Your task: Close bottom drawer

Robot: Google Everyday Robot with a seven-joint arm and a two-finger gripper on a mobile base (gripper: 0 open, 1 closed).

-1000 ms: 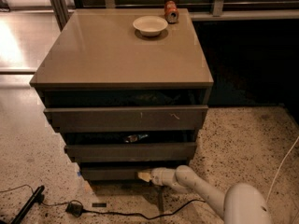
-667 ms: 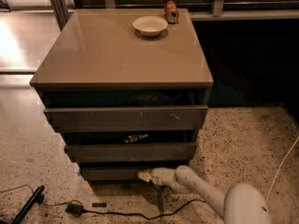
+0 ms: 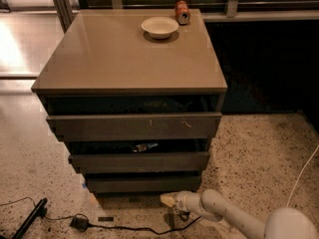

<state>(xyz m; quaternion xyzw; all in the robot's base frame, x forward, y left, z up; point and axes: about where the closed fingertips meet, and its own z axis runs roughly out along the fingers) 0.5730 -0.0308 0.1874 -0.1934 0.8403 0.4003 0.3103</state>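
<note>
Standing on a speckled stone floor (image 3: 259,153), a taupe cabinet (image 3: 129,59) fills the middle of the camera view, with a dark railing and a glossy lit floor behind it. A white bowl (image 3: 159,27) and a red can (image 3: 182,12) sit near the back edge of its top. Three drawer fronts step down the cabinet face: the top drawer (image 3: 134,126), marked with pale scratches, the middle drawer (image 3: 139,162), with a small object (image 3: 144,146) showing in the gap above it, and the bottom drawer (image 3: 144,184), lowest of the three, with a dark gap above its plain front. A black cable (image 3: 124,228) trails across the floor below, and a white cable (image 3: 304,173) runs down the right side.

The robot's pale arm (image 3: 224,214) reaches in low from the lower right corner, stretched almost level just above the floor. The gripper (image 3: 168,199) lies just below the bottom drawer's front, towards its right end. Whether it is open or closed, and whether it touches the drawer, cannot be told; nothing is seen in its hold.
</note>
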